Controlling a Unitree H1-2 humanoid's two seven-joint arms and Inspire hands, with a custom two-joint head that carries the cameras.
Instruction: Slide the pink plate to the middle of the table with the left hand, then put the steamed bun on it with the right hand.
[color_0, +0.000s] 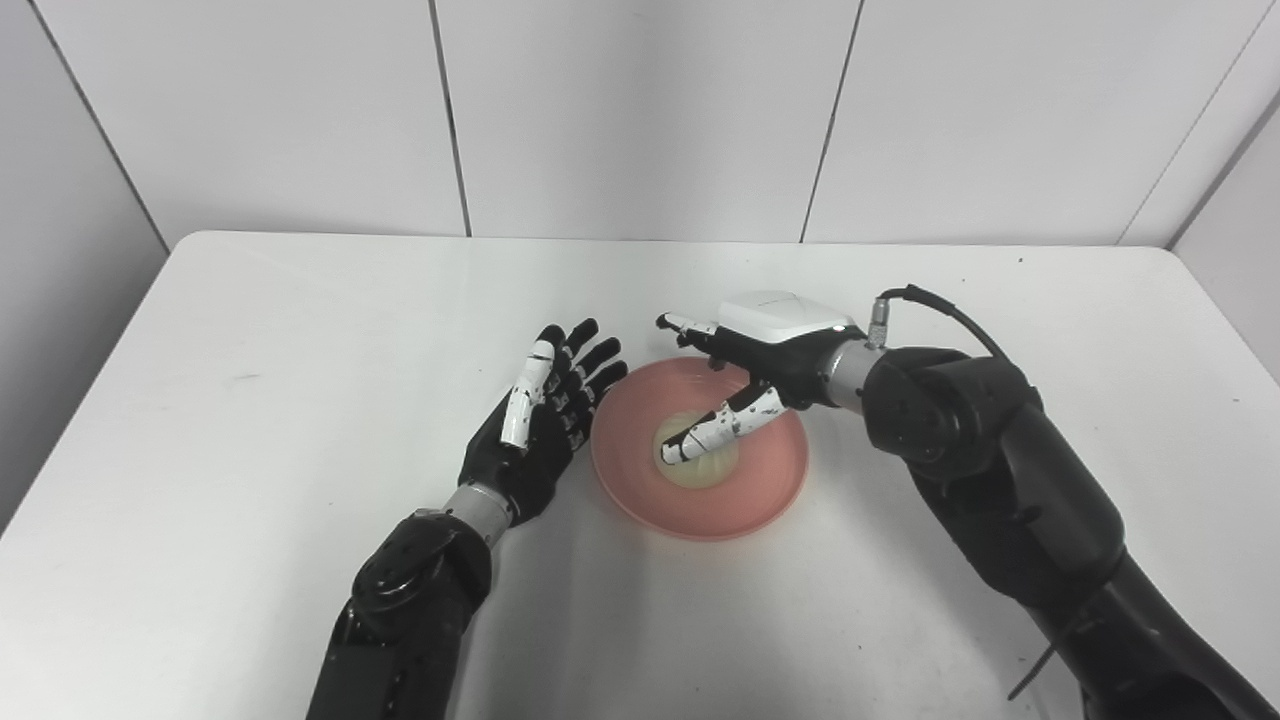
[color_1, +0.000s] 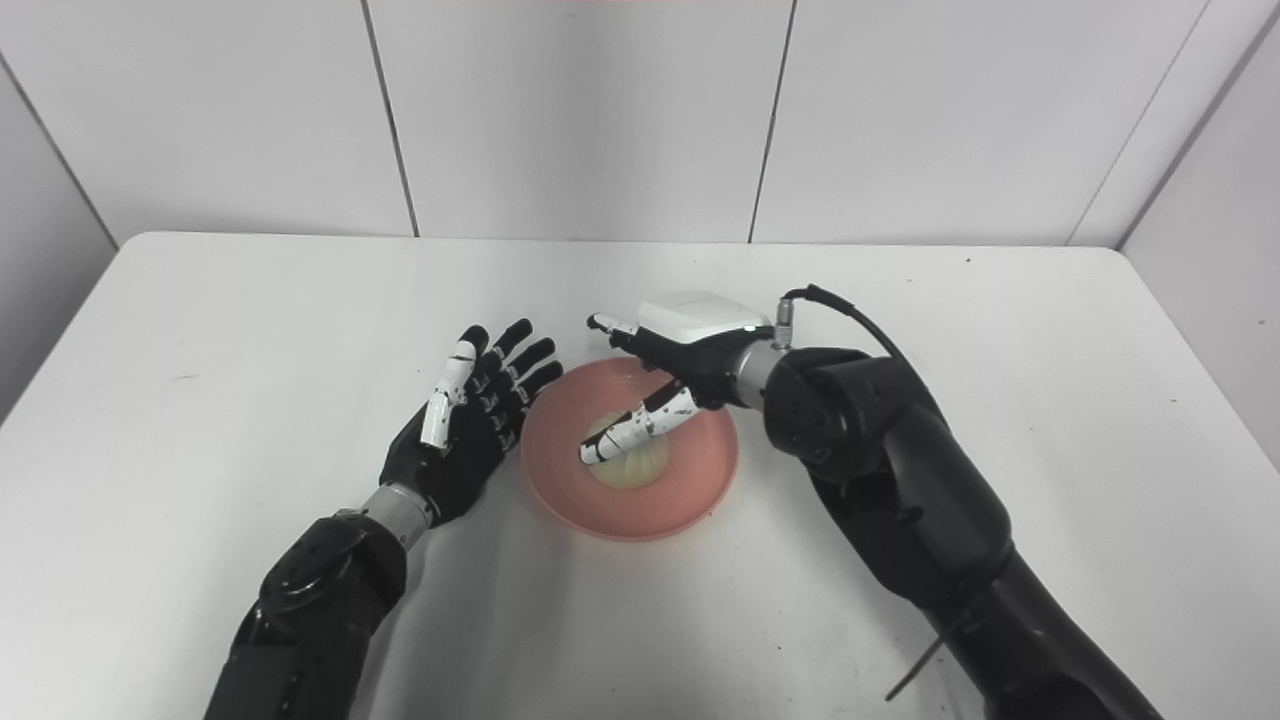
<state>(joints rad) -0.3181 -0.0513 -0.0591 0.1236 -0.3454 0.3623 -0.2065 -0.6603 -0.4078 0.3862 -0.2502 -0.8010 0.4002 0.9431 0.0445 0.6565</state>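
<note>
Over the pink plate (color_0: 770, 480), your right hand (color_0: 745, 375) is hovering, fingers apart, above the steamed bun (color_0: 700, 462); lift straight up, you're finishing, left hand (color_0: 545, 420) spread empty.

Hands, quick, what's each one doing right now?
Left hand: open, beside the pink plate, holding nothing.
Right hand: open over the steamed bun, not gripping it.
</note>
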